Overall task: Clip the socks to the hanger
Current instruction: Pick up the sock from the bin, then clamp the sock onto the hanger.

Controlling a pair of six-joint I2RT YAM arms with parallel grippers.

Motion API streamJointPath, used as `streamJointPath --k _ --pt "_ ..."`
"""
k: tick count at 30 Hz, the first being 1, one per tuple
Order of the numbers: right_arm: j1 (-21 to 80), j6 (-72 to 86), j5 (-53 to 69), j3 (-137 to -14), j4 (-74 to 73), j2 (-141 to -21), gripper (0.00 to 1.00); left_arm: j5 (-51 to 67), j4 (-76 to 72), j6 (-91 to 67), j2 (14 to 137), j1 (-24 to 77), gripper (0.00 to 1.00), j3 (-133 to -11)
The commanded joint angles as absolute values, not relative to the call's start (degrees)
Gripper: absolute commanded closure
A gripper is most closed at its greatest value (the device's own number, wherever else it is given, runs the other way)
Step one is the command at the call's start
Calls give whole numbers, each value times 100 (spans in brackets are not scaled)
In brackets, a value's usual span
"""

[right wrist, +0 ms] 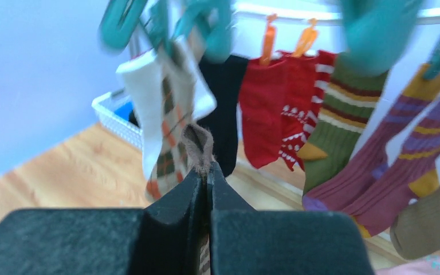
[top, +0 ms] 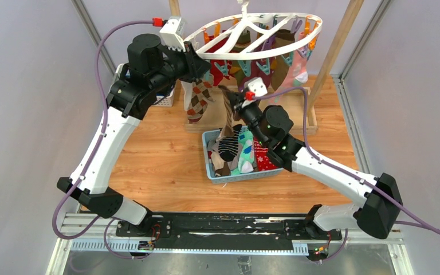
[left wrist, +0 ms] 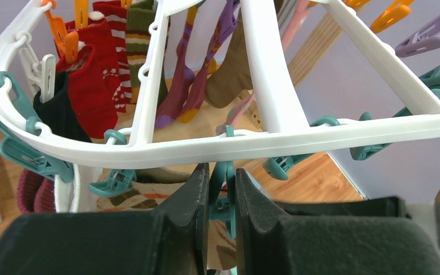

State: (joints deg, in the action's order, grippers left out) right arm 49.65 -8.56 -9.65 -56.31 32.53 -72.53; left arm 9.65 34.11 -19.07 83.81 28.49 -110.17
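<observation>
The white oval hanger hangs at the back with several socks clipped to it. My left gripper is at its near-left rim, shut on a teal clip that hangs under the rim. A brown argyle sock hangs beside it. My right gripper is just below the hanger, shut on the cuff of a brown sock that trails down towards the basket. Red, green striped and purple socks hang beyond it.
A blue basket with several loose socks sits mid-table under the right arm. A white basket stands at the back left. Wooden frame posts and a base rail stand behind the hanger. Grey walls close both sides.
</observation>
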Motion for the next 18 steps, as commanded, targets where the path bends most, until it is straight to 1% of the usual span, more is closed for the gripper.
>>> streamJointPath --k 1,5,12,18 --pt "5230 290 -2512 -6326 3448 -7578 100 956 3853 -1922 8199 2821 96 -10921" --pt "5478 485 -2790 -6454 3972 -7745 100 971 3858 -1977 8189 2821 96 -10883" --pt "5646 1078 -2818 -6707 3999 -7998 100 889 3832 -2003 8200 2821 97 -10899" --pt "5745 1218 -3013 -7024 3885 -8244 100 852 3797 -2063 8178 2821 97 -10821"
